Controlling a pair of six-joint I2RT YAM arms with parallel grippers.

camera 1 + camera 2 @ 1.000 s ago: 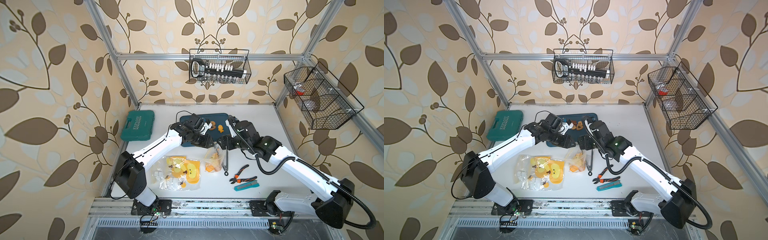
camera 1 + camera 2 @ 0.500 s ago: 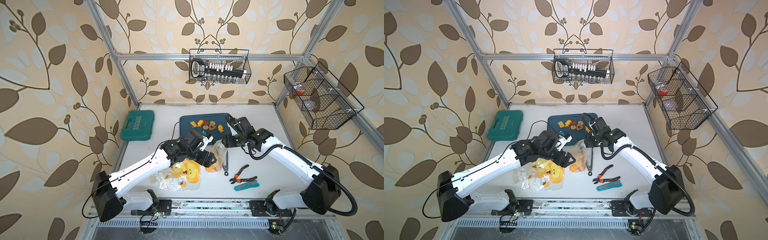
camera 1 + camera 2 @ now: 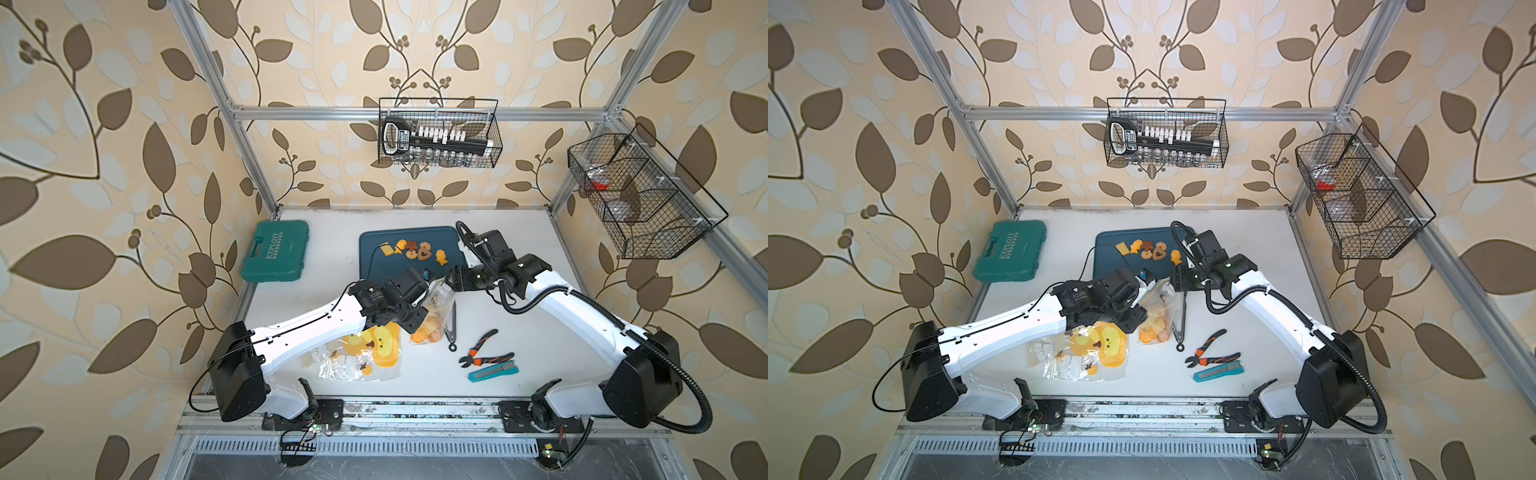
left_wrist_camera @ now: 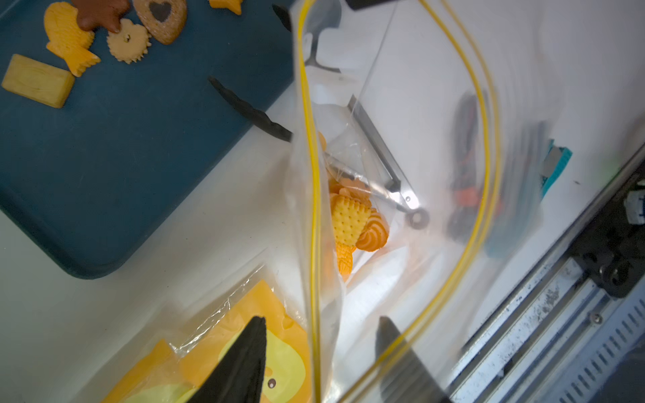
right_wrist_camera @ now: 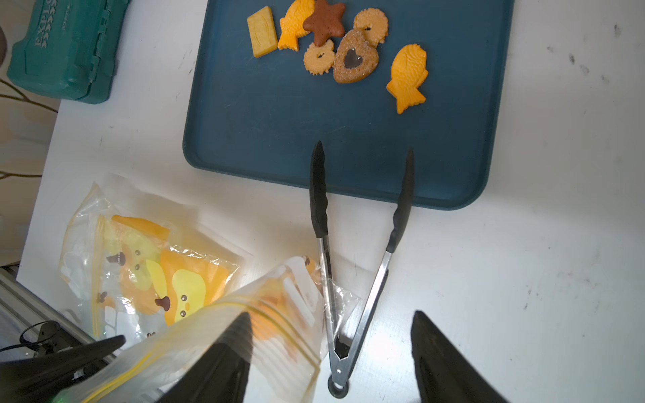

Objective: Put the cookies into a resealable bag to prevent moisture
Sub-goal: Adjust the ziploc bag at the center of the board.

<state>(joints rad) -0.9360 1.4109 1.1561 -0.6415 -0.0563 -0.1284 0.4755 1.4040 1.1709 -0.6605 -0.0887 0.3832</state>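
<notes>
We see the clear resealable bag (image 3: 440, 301) standing up at the centre of the worktop (image 3: 332, 232), its yellow-zip mouth spread between the two arms, with a small heap of orange cookies (image 4: 349, 219) at its bottom. At 12 o'clock from it lies a blue tray (image 5: 279, 122) carrying seven more: two fish, two flowers, a star, a heart and a yellow block, clustered at the tray's far end. The left gripper (image 4: 321, 319) is partly open, with one side of the bag's rim running through the gap between its fingers. The right gripper (image 5: 331, 314) is spread wide, and the bag's rim lies across one finger. Tongs (image 5: 318, 195) lie at 3 o'clock beside the bag, their black tips on the tray's near edge. Flat duck-print bags (image 3: 374, 349) lie at 7 o'clock and a closed green case (image 3: 276, 257) at 10 o'clock. A wire basket (image 3: 436, 133) on the back wall holds a socket rack
</notes>
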